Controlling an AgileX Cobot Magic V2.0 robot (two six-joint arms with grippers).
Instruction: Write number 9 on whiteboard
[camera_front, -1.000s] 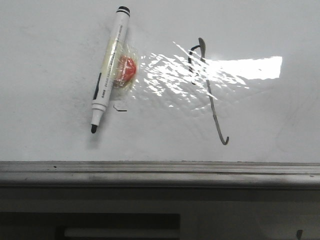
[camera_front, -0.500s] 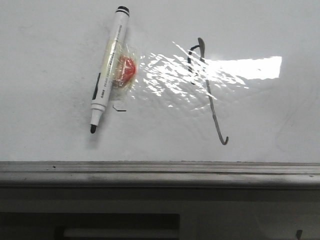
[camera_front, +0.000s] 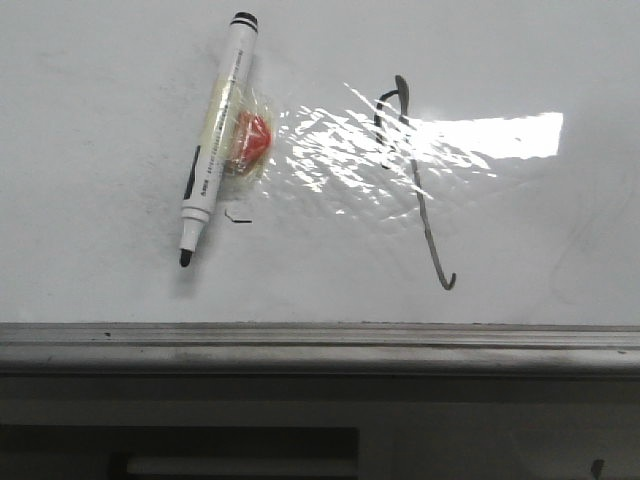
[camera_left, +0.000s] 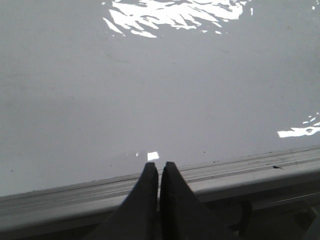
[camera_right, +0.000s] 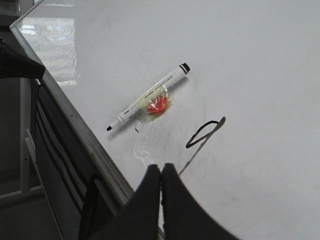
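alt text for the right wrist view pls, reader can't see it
A hand-drawn number 9 in thin dark marker sits on a glossy whiteboard, with an uncapped white marker lying beside it, a red piece taped to its barrel. The right gripper shows in the foreground, jaws closed and empty, near the board's grey metal rail.

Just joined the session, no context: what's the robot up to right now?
Nothing is being handled at the moment. A thin dark marker-stroke number 9 is already drawn on the large glossy white whiteboard. The uncapped white marker pen with black tip lies loose on the board left of the 9, clear tape and a red blob on its barrel. The left hand and right hand are both shut and empty, off the pen.
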